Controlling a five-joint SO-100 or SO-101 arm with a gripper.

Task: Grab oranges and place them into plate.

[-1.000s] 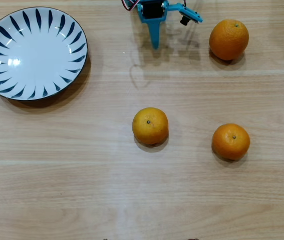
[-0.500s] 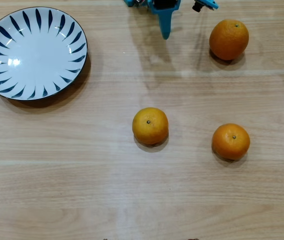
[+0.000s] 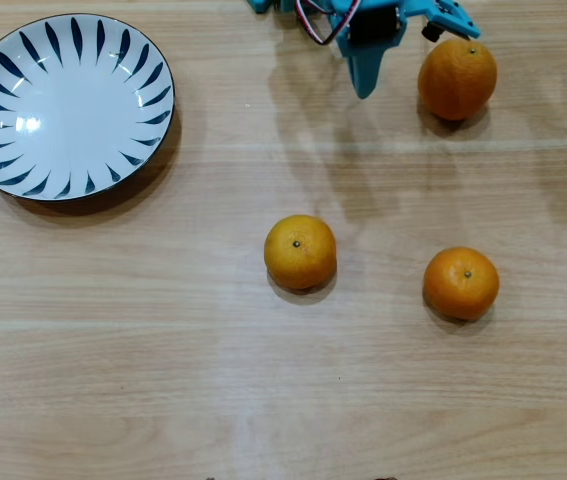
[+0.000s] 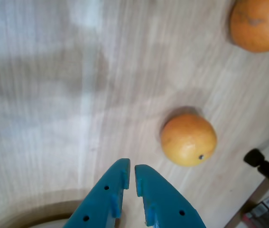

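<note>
The blue plastic two-finger gripper [image 3: 365,88] sits at the top edge of the overhead view, further right than half a second ago, and more of its body with red and white wires shows again. Its pointed tip is now just left of the largest dimpled orange fruit [image 3: 457,78], near it but not touching. In the wrist view the gripper [image 4: 130,176] has its two fingers drawn almost together, only a thin slit between them, and nothing is held.

None of the fruit has shifted. The middle orange [image 3: 300,251] rests on the pale wood-grain worktop [image 3: 163,330], well apart from the lower-right orange [image 3: 461,282]. The wrist view shows two oranges on the bare wood (which two they are cannot be told): one [image 4: 189,138] to the right of the fingertips, another [image 4: 259,23] cut by the top right corner.

The round white plate with dark blue petal strokes [image 3: 3,150] lies unmoved at the top left, holding no fruit.
</note>
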